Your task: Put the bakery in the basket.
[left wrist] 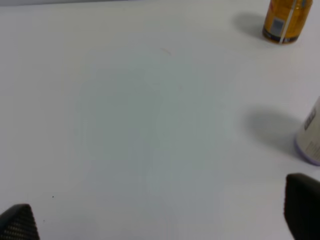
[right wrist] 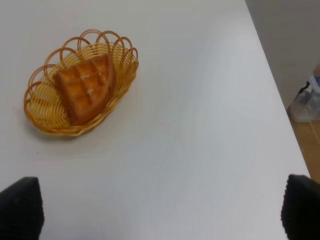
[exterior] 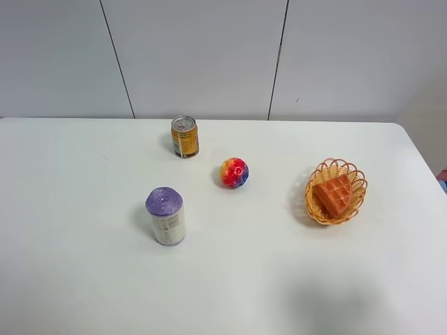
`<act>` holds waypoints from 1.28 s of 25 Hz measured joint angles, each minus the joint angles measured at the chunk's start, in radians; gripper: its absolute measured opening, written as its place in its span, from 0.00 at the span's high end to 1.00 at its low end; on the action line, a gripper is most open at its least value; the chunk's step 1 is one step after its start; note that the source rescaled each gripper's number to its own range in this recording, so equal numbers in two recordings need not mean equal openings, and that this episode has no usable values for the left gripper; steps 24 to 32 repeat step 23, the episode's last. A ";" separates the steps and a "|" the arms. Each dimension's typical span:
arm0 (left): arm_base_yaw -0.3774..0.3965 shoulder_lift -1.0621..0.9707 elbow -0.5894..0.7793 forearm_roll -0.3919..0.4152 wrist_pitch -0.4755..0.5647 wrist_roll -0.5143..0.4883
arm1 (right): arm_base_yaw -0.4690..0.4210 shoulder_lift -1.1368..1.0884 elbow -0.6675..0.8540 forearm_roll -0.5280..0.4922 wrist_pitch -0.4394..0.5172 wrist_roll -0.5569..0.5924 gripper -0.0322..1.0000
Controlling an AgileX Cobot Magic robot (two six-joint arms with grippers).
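Orange-brown wedge-shaped toy waffle slice with square dents (exterior: 334, 195) already lies inside the small oval orange woven basket with looped rim (exterior: 357, 183), at the right of the white table (exterior: 70, 279), mid depth. In the right wrist view the waffle (right wrist: 86, 88) sits tilted across the basket floor, one edge leaning toward the wall (right wrist: 35, 117), nothing hanging over the rim. So the placing looks done; the step in hand reads as clearing off and finishing.

Right gripper (right wrist: 160, 210): only the two dark fingertips show at the frame's lower corners, spread wide, nothing between them, well clear of the basket on its near side. Left gripper (left wrist: 160, 215): same, tips far apart, holding nothing, over bare table left of the other objects.

To do it well: keep both arms high and away, no sweep over the basket, it looks light and would slide or tip if clipped. Left arm should stay clear of the orange drink can (exterior: 185, 137) at the far middle and the white cylinder with purple top (exterior: 165, 216) nearer. Multicoloured red-yellow-blue ball (exterior: 234, 172) sits between can and basket, could roll if bumped.
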 joint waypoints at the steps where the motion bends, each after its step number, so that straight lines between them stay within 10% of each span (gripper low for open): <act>1: 0.000 0.000 0.000 0.000 0.000 0.000 | 0.000 0.000 0.001 0.001 0.000 0.000 0.00; 32: 0.000 0.000 0.000 0.000 0.000 0.000 | 0.000 0.000 0.003 0.002 -0.013 0.001 0.00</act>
